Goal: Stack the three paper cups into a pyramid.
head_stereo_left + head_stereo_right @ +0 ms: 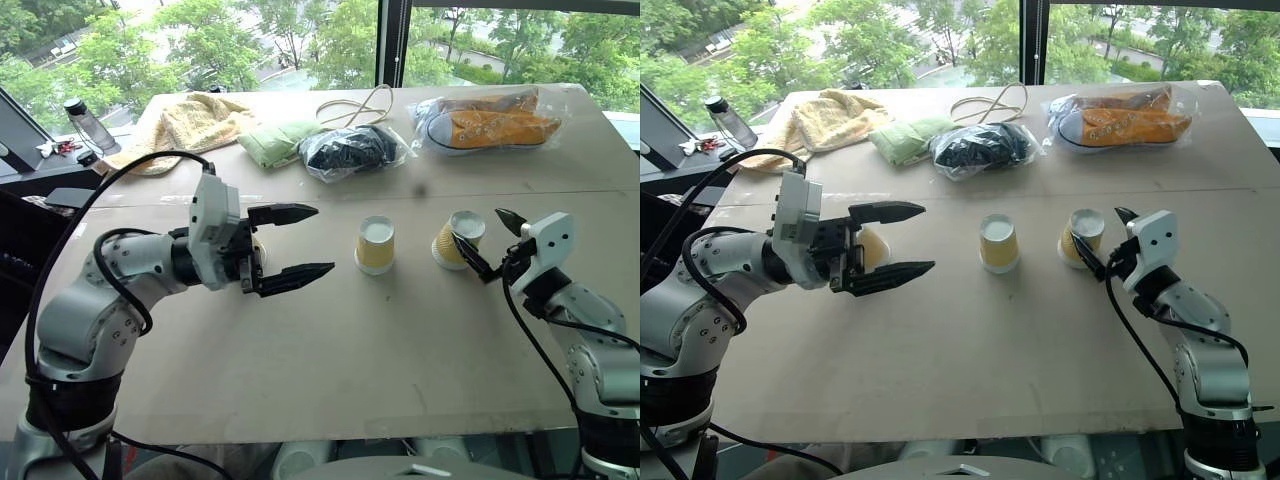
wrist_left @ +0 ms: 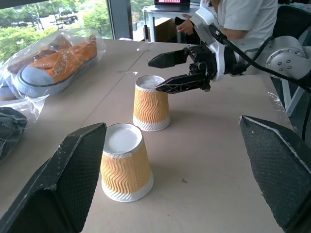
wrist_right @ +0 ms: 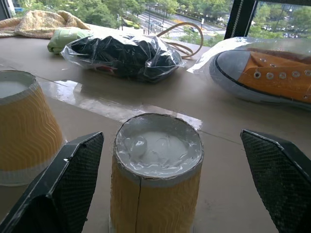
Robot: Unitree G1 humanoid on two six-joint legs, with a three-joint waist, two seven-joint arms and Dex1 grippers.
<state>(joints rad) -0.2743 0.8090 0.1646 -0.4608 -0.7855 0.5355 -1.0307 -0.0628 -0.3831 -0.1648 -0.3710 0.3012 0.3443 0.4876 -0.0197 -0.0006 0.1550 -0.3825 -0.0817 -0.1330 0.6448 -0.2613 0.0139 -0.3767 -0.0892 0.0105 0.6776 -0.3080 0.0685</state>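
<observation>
While a yellow towel (image 1: 185, 122), a green cloth (image 1: 275, 141), a bagged black item (image 1: 352, 150) and bagged orange sneakers (image 1: 490, 122) line the table's (image 1: 330, 370) far side, three upside-down paper cups stand apart in a row. The left gripper (image 1: 292, 244), level and pointing right, gapes empty, hiding most of the left cup (image 1: 872, 247). The middle cup (image 1: 375, 245) stands free. The right gripper (image 1: 484, 243), fingers spread and empty, hovers just beside the right cup (image 1: 458, 239).

Soft daylight from the windows (image 1: 300, 40) ahead, faint shadows, glare on the table (image 3: 97, 94).
</observation>
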